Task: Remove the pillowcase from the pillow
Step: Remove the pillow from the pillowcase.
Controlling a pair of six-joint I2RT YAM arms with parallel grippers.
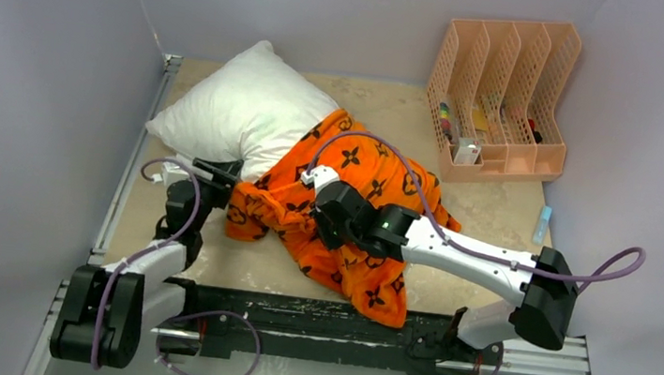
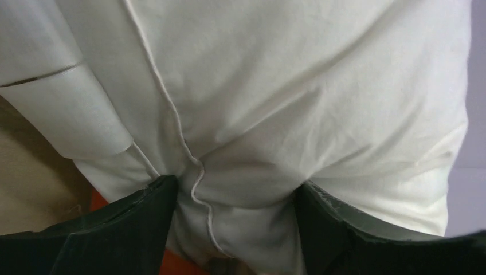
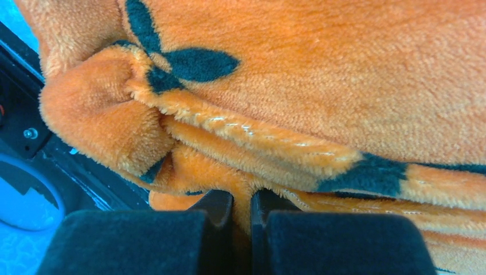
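Beige table (image 1: 496, 206), right claw (image 3: 242, 200) pinching pillowcase (image 3: 344, 86)

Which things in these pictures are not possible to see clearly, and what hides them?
- Top view: how much of the pillow is inside the pillowcase; bunched orange fabric covers its near end.
- Top view: fingertips of the right gripper, hidden under its own wrist.
- Top view: items in the peach organiser, too small to name.
- Left wrist view: the pillow's outline, cut off by the frame edges.
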